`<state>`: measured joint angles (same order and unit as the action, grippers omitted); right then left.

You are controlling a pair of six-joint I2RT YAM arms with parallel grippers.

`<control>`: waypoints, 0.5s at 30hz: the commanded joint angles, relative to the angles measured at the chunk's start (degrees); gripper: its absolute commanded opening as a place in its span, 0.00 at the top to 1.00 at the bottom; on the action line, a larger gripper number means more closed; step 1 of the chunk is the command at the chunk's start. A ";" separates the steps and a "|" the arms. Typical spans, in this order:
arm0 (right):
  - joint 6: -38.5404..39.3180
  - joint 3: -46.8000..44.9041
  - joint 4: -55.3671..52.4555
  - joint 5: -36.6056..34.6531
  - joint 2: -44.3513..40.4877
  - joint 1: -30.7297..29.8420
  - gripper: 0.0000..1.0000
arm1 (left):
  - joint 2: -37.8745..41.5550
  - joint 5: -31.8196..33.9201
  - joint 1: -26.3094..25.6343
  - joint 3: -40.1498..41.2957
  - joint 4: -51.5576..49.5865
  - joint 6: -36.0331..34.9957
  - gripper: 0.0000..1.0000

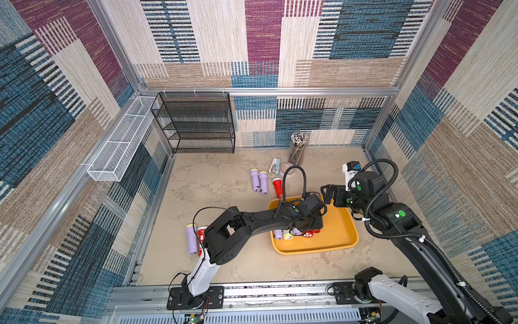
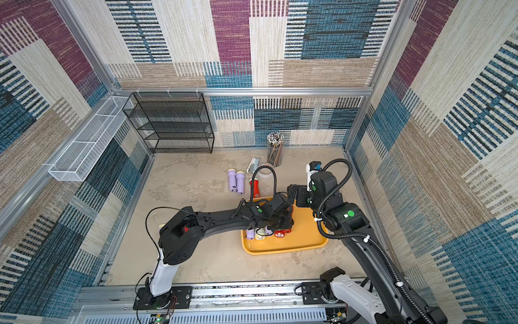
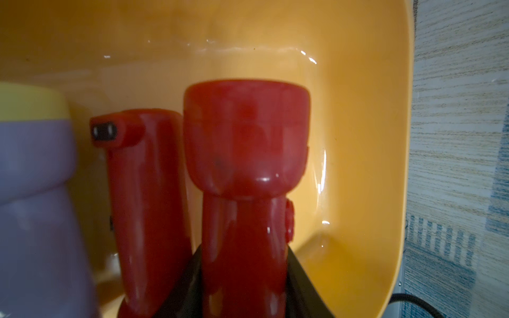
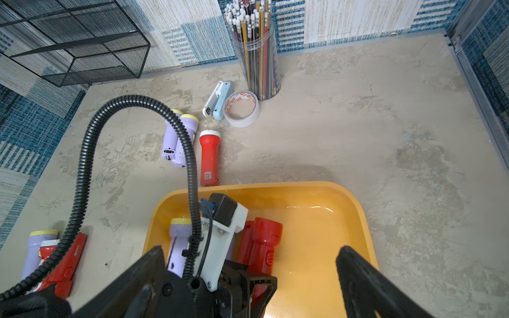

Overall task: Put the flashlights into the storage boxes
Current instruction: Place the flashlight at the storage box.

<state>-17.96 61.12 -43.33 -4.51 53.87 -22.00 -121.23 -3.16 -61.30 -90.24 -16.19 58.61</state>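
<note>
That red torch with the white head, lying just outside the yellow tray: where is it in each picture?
In both top views: the red torch lies on the table just beyond the yellow tray.
Left wrist: not in it.
Right wrist: the torch is beside two lilac torches, tail toward the tray.
Shared landmark: the yellow tray, in all four.

The tray [image 1: 336, 232] is glossy yellow-orange. Inside it are a red torch [image 3: 245, 132], red all over, a second red torch [image 3: 146, 192], and a lilac torch [image 3: 33, 170] with a pale yellow head. At upper centre of the right wrist view, a white-headed torch [image 4: 209, 157] has a red body, and the lilac pair [image 4: 169, 139] has yellow heads. The floor [image 1: 213, 182] is mottled beige. The walls [image 1: 263, 42] are woven patches of blue, plum and cream stripes.
</note>
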 commanded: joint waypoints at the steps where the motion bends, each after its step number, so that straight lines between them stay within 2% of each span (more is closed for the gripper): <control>1: -0.06 -0.30 0.88 -0.36 -0.35 0.02 0.00 | -1.38 -0.13 -0.05 -1.74 -0.41 1.33 0.60; 5: 0.21 -0.67 0.97 -1.08 -0.77 0.02 0.00 | -2.67 -0.19 -0.05 -3.08 -1.28 1.40 0.58; 12: 0.42 -1.18 1.14 -1.72 -1.46 0.00 0.00 | -3.40 -0.09 -0.02 -3.81 -2.49 1.33 0.40; 15: 0.38 -1.27 1.14 -1.56 -1.78 -0.03 0.00 | -3.14 -0.27 0.10 -3.89 -2.62 1.08 0.40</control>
<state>-17.89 59.94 -43.24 -5.19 52.47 -22.00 -124.38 -3.38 -61.28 -93.69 -16.93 58.94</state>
